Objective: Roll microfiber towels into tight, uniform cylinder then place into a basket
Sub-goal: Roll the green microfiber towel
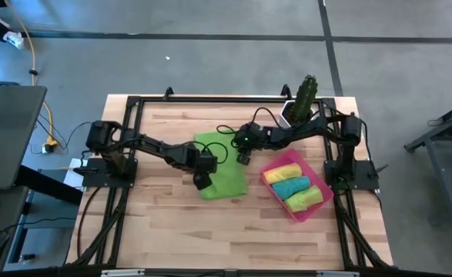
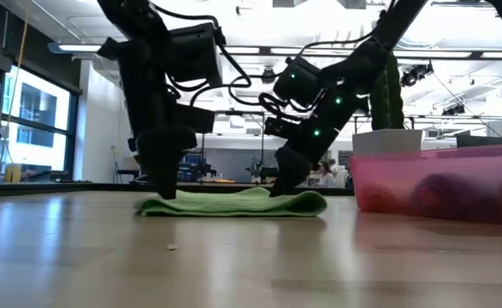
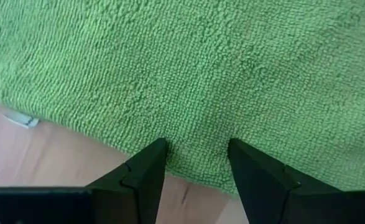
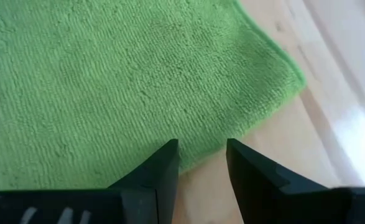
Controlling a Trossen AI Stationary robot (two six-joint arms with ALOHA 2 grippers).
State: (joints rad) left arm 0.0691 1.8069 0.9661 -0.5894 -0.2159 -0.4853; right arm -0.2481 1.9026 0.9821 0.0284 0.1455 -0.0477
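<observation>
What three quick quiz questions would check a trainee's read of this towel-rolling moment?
1. How many rolled towels lie in the pink basket?
2. True or false: the green towel on the table is already rolled.
3. Which pincer stands at that towel's edge: A left only, B right only, C both?

Key: 1. Three: yellow, teal, lime. 2. False, it lies flat. 3. C: left pincer and right pincer, both open at its edge.

There are four soft microfiber towels: one lime green towel [image 1: 224,175] lying flat, and three rolled ones, yellow [image 1: 282,173], teal [image 1: 292,186] and lime green [image 1: 305,199]. One pink-red translucent plastic basket [image 1: 319,181]. One green cactus [image 1: 306,95].
</observation>
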